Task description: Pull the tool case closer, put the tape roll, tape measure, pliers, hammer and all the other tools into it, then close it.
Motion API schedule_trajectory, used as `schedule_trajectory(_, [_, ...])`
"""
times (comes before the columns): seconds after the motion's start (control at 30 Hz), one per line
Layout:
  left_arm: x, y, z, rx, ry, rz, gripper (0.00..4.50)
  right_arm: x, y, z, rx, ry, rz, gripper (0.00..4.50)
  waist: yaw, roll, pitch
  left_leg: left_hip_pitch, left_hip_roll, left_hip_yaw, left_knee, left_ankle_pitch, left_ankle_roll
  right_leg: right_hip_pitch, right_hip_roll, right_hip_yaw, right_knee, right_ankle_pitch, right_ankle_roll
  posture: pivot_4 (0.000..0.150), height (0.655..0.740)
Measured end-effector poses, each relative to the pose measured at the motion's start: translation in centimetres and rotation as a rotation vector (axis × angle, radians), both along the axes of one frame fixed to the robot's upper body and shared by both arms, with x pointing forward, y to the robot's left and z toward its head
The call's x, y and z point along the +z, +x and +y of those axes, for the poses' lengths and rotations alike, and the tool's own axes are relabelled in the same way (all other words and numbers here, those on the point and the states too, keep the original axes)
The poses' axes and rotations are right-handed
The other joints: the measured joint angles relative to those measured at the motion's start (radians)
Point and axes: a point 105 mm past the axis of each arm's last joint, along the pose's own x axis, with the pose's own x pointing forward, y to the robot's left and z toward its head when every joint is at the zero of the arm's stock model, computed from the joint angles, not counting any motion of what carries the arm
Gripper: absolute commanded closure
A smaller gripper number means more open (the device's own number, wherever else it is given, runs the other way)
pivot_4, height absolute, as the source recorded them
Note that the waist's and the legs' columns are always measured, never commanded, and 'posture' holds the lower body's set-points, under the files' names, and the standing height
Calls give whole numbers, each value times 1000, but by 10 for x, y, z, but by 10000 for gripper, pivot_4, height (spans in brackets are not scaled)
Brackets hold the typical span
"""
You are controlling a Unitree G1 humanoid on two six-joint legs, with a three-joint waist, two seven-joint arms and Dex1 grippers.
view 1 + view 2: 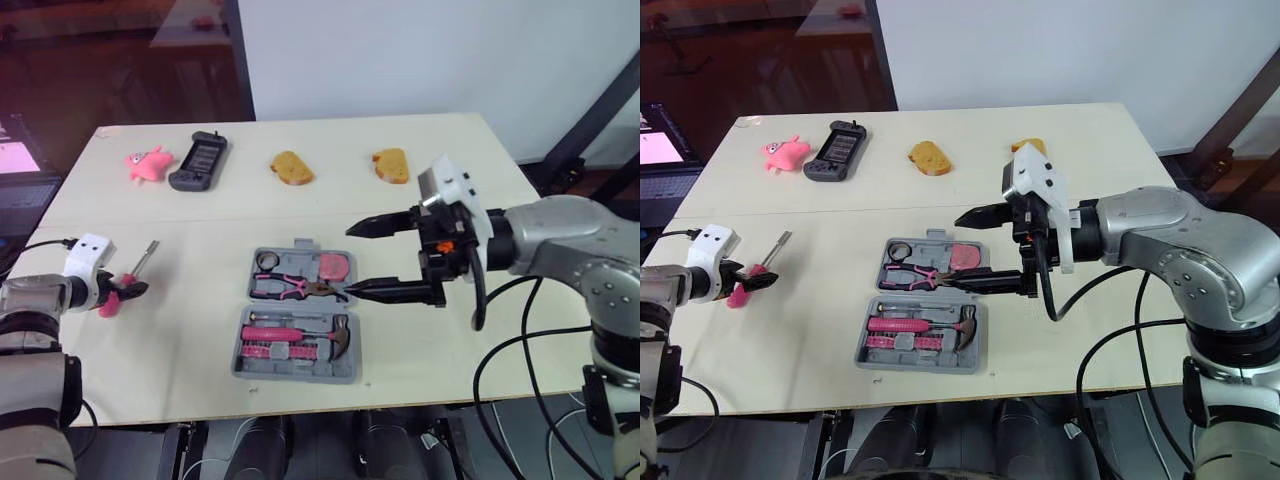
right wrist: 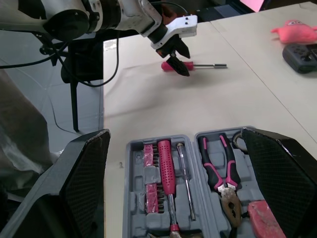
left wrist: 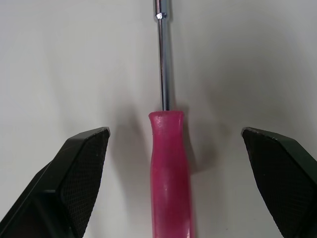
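Pink screwdriver (image 3: 168, 171) lies inside my spread left claw (image 1: 130, 291), so I'd pinch it next; right claw (image 1: 347, 260), also spread, hangs by the tool case (image 1: 240, 368).

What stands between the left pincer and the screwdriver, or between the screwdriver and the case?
Nothing visible. The left pincer is open on both sides of the screwdriver, and bare table runs from there to the open tool case.
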Motion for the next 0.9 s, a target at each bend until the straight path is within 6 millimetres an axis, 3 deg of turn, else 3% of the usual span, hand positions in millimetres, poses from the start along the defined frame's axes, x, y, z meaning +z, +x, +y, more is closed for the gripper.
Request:
schedule_trajectory(0.17, [-3, 5, -8, 2, -19, 0, 0, 9, -1, 3, 15, 2, -31, 330, -2, 0, 0, 0, 0, 0, 1, 0, 0, 0, 0, 0, 0, 0, 0, 1500, 7400])
schedule_trajectory(0.2, [-5, 5, -8, 8, -20, 4, 2535, 9, 0, 3, 15, 2, -28, 97, -2, 0, 0, 0, 0, 0, 1, 0, 0, 0, 0, 0, 0, 0, 0, 1500, 7400])
schedule_trajectory(0.27, [-5, 5, -7, 17, -16, 2, 9165, 8, 1, 2, 11, -4, -22, 0, -2, 0, 0, 0, 0, 0, 1, 0, 0, 0, 0, 0, 1, 0, 0, 1500, 7400])
schedule_trajectory(0.47, [-6, 4, -6, 38, -35, 9, 40083, 7, 3, -2, -9, -19, -19, 0, -2, 0, 0, 0, 0, 0, 1, 0, 0, 0, 0, 0, 1, 0, 0, 1500, 7400])
schedule_trajectory(0.9, [3, 13, -14, 7, -50, 0, 40456, -21, 12, -17, -71, 22, 52, 0, 3, 0, 0, 0, -7, -3, 4, 0, 0, 2, -2, 0, 4, -1, 2, 1500, 7400])
